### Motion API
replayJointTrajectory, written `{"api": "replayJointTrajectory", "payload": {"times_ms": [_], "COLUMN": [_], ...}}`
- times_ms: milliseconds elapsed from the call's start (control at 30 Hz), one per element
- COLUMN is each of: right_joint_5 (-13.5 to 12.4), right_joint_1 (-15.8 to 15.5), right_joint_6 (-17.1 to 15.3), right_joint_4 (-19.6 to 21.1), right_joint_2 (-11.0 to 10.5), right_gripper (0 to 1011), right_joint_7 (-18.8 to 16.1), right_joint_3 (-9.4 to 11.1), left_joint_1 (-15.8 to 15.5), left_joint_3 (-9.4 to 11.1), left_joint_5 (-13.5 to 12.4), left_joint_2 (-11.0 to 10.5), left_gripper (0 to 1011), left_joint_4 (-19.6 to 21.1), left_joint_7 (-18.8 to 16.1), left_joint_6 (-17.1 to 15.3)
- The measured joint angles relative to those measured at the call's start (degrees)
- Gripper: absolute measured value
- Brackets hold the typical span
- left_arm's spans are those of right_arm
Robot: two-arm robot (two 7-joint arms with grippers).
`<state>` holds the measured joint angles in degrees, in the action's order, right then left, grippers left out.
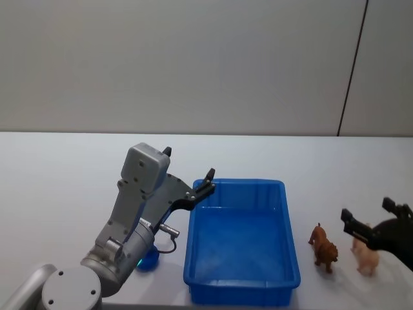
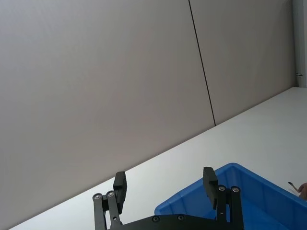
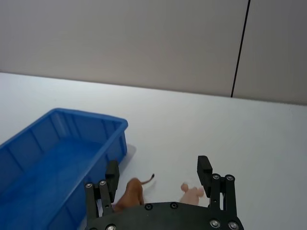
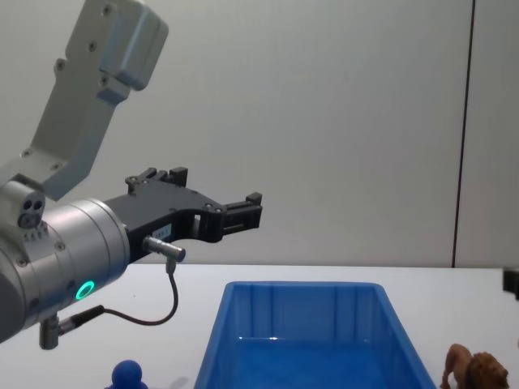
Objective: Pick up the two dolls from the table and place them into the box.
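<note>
The blue box (image 1: 237, 183) stands on the table's near middle with nothing in it. To its right stand a brown lion doll (image 1: 324, 247) and a pale pink doll (image 1: 366, 257). Just above and behind the pink doll hovers my right gripper (image 1: 368, 210), open; its wrist view shows the lion (image 3: 130, 193) and the pink doll (image 3: 192, 193) under the gripper (image 3: 158, 170). My left gripper (image 1: 188, 163) is raised over the box's far left corner, open and holding nothing (image 2: 164, 182). A blue round-headed doll (image 1: 150, 258) sits under the left arm, left of the box (image 4: 300, 312).
The white table (image 1: 64, 181) ends at a grey wall with a dark vertical seam (image 1: 352, 71). The left arm's body (image 1: 139, 194) and its cable (image 4: 166, 312) hang beside the box's left wall. Open tabletop lies behind the box and at far left.
</note>
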<state>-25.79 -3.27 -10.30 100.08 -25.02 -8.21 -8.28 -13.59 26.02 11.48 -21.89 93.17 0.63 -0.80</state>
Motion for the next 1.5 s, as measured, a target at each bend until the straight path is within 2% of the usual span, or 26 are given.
{"api": "replayJointTrajectory", "payload": {"times_ms": [233,533,1367,1500], "right_joint_5": [-0.63,-0.12,2.69,2.91], "right_joint_1": [-1.13,-1.64,1.2,1.82], "right_joint_6": [-2.57,-4.87,-6.66,-7.06], "right_joint_4": [-0.14,-1.29,-7.85,-8.86], "right_joint_2": [-0.97,-1.18,1.18,1.64], "right_gripper": [1001,1000,1001,929], "right_joint_7": [-0.25,-0.08,0.46,0.28], "right_joint_3": [0.43,0.34,-1.1,-1.31], "left_joint_1": [0.0,0.0,0.0,0.0], "left_joint_3": [0.0,0.0,0.0,0.0], "left_joint_5": [0.0,0.0,0.0,0.0], "left_joint_2": [0.0,0.0,0.0,0.0], "left_gripper": [1003,1003,1003,1003], "left_joint_4": [0.0,0.0,0.0,0.0], "left_joint_7": [0.0,0.0,0.0,0.0], "left_joint_6": [0.0,0.0,0.0,0.0]}}
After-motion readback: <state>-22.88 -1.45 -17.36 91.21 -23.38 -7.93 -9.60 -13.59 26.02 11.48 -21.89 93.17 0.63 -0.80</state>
